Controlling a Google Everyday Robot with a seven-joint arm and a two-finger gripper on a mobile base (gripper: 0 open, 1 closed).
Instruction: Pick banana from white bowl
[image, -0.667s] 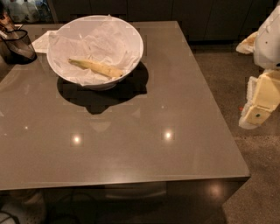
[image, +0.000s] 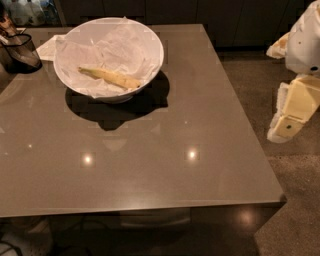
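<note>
The banana (image: 110, 77) is slim and pale yellow. It lies on crumpled white paper inside the large white bowl (image: 150, 60), with its darker stem tip pointing left. The bowl stands on the far left part of the grey table (image: 165, 150). My gripper (image: 287, 125) is the cream-coloured end of the arm at the right edge of the view. It hangs beside the table's right edge, over the floor, far from the bowl and holding nothing that I can see.
A dark wire-mesh container (image: 19, 50) stands at the table's far left edge, next to the bowl. A white paper napkin (image: 49, 47) lies behind the bowl. Dark cabinets (image: 225, 20) run along the back, and speckled floor (image: 295, 200) is to the right.
</note>
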